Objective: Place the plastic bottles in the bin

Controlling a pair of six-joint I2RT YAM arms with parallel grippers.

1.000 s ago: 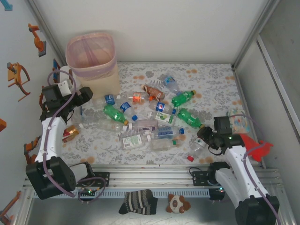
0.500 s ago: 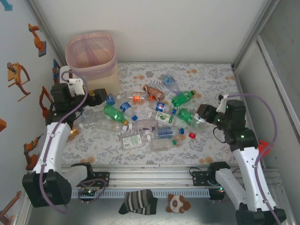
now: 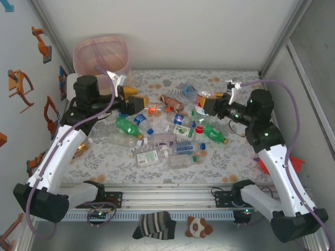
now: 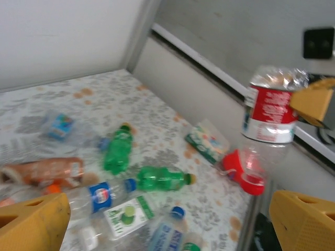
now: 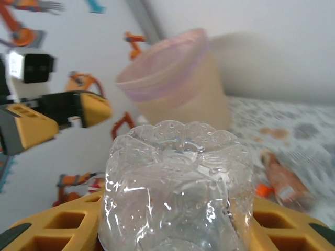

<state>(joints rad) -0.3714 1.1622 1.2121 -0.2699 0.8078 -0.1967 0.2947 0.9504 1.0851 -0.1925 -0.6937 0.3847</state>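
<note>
Bottle aloft: the right gripper [image 3: 209,106] is clamped on a red-labelled clear bottle [image 3: 201,100], its yellow fingers [image 5: 282,219] pressed against either side near the lumpy base. Gripper and bottle hang in the air well to the right of the bin [image 3: 97,52]. The bottle is crumpled clear plastic with a red-and-white label, and it hangs with its red cap [image 4: 252,182] downward.

The right arm is raised with the elbow bent, and the forearm is stretched leftward toward the bin. The left gripper [image 3: 131,95] is spread wide and holds nothing. Its yellow fingers [image 4: 36,225] stand far apart just beside the bin's front right corner, at the end of an arm reaching forward along the left wall.

The other plastic bottles [image 3: 157,142], clear and green with blue, green, yellow and orange caps, lie scattered on the floral table [image 3: 235,89], in front of the bin and to its right. The bin is a beige one with a pink liner.
</note>
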